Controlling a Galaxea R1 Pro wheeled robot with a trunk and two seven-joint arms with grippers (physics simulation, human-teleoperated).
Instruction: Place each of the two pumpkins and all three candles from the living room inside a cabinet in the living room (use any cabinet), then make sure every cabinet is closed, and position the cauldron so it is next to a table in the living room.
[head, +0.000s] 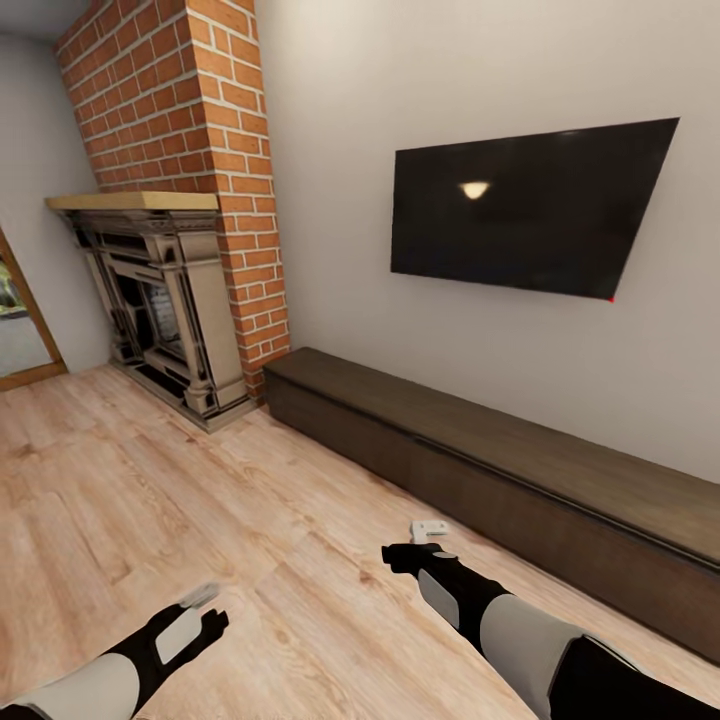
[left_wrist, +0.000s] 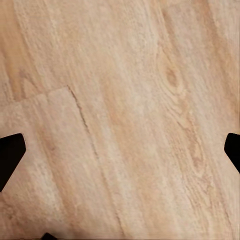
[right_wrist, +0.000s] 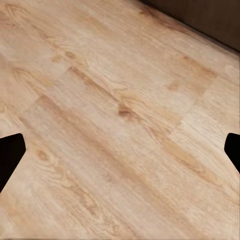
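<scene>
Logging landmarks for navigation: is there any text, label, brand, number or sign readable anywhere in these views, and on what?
None. The wall TV is dark, with a lamp reflection and no visible logo. The cabinet, brick fireplace and wood floor carry no writing; the wrist views add no lettering.

Head camera looking forward and down from height, taking in cabinet (head: 520, 470), fireplace (head: 165, 300), TV (head: 530, 210), floor (head: 150, 500). Both wrist cameras facing down, close over floor; right wrist view catching cabinet's base, shared with head view.
</scene>
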